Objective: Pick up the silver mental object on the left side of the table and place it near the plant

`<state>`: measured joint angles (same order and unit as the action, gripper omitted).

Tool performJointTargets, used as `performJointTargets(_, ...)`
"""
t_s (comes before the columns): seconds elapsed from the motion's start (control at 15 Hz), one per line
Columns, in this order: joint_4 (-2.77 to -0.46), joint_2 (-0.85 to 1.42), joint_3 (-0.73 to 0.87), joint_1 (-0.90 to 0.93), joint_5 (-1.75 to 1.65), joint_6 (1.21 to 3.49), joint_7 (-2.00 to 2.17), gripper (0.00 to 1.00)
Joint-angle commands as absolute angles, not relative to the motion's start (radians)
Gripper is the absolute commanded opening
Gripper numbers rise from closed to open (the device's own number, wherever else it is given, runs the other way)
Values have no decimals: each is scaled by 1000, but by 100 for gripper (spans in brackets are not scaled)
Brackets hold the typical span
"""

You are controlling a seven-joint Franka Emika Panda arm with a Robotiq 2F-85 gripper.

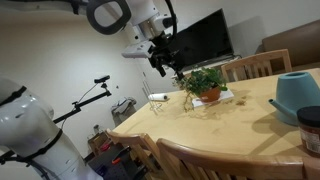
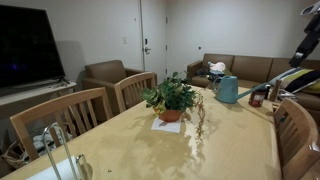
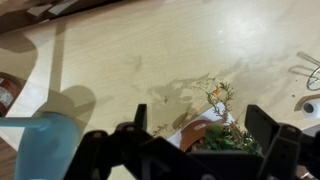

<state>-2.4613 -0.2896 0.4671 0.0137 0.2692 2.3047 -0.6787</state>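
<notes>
The silver metal object (image 1: 155, 97) is a bent wire piece standing near the table's far end. It also shows in an exterior view (image 2: 55, 148) at the near corner, and its wire loops show at the right edge of the wrist view (image 3: 306, 71). The plant (image 1: 205, 84) is a small green potted plant on a white sheet mid-table, seen in both exterior views (image 2: 170, 98). My gripper (image 1: 160, 60) hangs in the air between the silver object and the plant. In the wrist view it (image 3: 200, 118) is open and empty, with the plant (image 3: 215, 138) below its fingers.
A teal watering can (image 1: 295, 93) stands beyond the plant, also visible in the wrist view (image 3: 45, 150). A dark jar (image 1: 310, 127) stands next to it. Wooden chairs (image 2: 60, 115) line the table's sides. A TV (image 1: 205, 38) is behind.
</notes>
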Motion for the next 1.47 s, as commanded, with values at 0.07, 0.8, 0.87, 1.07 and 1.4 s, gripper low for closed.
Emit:
performJointTargets(0.07,-2462,-287,385,-42,274,2303,-687,100)
performJointTargets(0.8,-2487,-332,154,26,105,2335,-752,100)
performJointTargets(0.87,-2489,-334,135,38,87,2347,-761,100)
performJointTargets(1.07,-2493,-335,78,77,31,2379,-778,100)
performJointTargets(1.4,-2506,-307,26,146,-13,2489,-833,100)
